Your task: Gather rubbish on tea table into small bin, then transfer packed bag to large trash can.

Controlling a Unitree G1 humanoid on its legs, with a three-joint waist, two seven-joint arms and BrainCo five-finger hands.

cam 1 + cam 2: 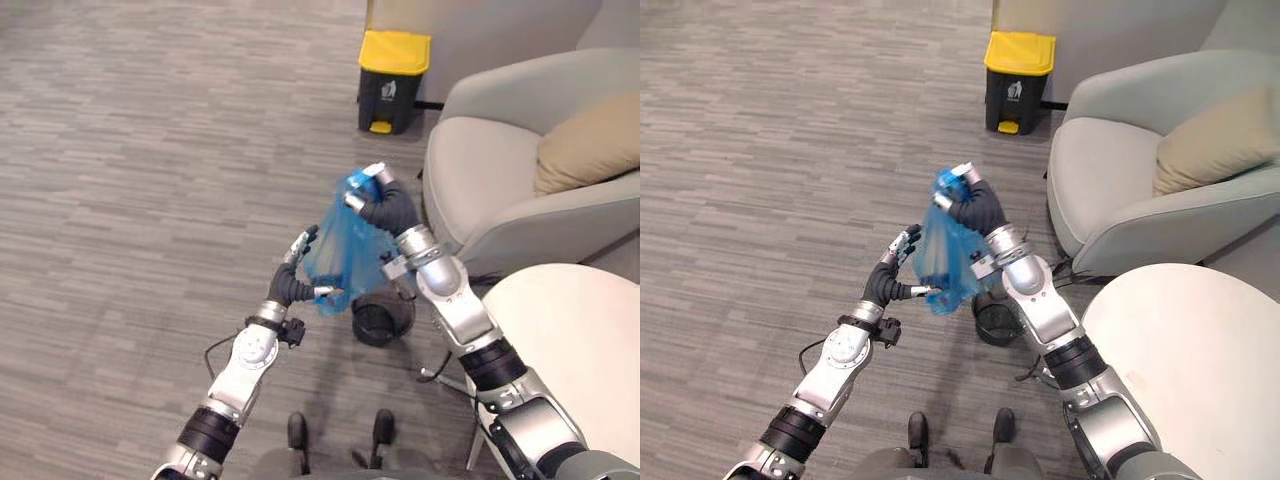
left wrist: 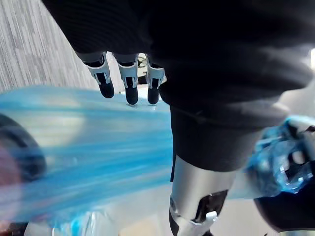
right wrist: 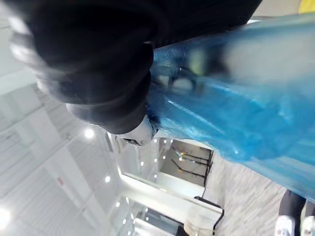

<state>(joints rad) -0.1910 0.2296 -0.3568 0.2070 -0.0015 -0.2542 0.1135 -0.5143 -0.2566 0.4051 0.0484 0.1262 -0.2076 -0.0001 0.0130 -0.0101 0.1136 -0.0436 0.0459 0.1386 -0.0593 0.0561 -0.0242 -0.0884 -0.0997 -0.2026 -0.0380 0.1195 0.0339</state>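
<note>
A white table (image 1: 575, 340) fills the lower right. Left of it, at lower centre, the black bin (image 1: 383, 325) stands on the floor. Just above it in the frame hangs the blue bag (image 1: 343, 250). The left hand (image 1: 296, 278) lies against its lower left side, fingers straight and thumb apart. The right hand (image 1: 388, 207) has its fingers clamped round the bunched top. At right is an armchair (image 1: 500, 170) with a cushion (image 1: 590, 145). At top centre is a yellow-lidded can (image 1: 392, 82).
</note>
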